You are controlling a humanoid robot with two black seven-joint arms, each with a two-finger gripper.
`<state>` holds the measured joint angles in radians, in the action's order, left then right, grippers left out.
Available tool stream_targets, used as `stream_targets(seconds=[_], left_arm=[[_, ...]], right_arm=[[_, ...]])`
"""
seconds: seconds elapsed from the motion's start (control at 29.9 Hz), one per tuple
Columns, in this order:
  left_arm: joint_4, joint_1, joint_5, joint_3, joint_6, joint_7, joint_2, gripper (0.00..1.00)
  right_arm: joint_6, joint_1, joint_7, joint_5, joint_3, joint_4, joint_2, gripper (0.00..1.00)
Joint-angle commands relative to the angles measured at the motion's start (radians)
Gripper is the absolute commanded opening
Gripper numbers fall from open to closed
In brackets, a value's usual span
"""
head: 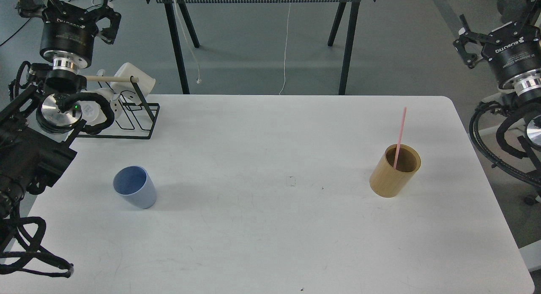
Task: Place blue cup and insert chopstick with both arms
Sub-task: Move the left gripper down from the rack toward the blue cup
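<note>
The light-blue cup point(135, 187) stands upright on the left part of the white table point(270, 235), with nothing in it that I can see. The pink chopstick point(400, 135) leans inside a tan wooden cylinder point(394, 173) on the right part of the table, its top sticking out well above the rim. My left gripper point(69, 4) is raised at the far back left, above the rack, open and holding nothing. My right gripper point(494, 21) is raised beyond the table's right edge, also open and holding nothing. Both are far from the cup and the chopstick.
A black wire rack point(139, 116) with a pale wooden rod and white mugs point(135, 80) stands at the back left corner, right by my left arm. Behind the table are the black legs of another table point(177, 44) and hanging white cords.
</note>
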<state>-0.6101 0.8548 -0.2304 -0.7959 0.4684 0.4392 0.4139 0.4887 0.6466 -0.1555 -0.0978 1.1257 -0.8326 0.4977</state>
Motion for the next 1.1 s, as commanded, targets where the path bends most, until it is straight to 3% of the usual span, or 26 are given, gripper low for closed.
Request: stream_targets(seconds=[0.0,0.23,0.33,0.5,0.74,1.07], left_arm=[[0.001,-0.003,-0.001,0.001,-0.004,-0.005,0.002,1.0],[-0.02,-0.005,0.009,0.032,0.013,-0.014,0.037,1.0],[-0.118,-0.002,0.054,0.13,0.02,-0.016,0.106,1.0],[-0.27,0.01,0.343,0.237,0.02,-0.025,0.281,0.99],[-0.318,0.003,0.856,0.241,0.02,-0.028,0.428,0.99],[-0.528,-0.066,1.29,0.262,0.02,-0.028,0.615,0.93]], right_arm=[[0.0,-0.004,0.001,0.001,-0.001,-0.003,-0.001,0.99],[0.0,-0.004,0.001,0.0,0.0,-0.013,0.004,0.99],[0.0,-0.007,0.001,0.0,0.0,-0.013,0.005,0.99],[0.0,-0.028,-0.001,0.0,0.002,-0.013,0.005,0.99],[0.0,-0.045,-0.001,0.0,0.002,-0.013,0.008,0.99],[0.0,-0.047,-0.001,0.0,0.005,-0.014,0.024,0.99]])
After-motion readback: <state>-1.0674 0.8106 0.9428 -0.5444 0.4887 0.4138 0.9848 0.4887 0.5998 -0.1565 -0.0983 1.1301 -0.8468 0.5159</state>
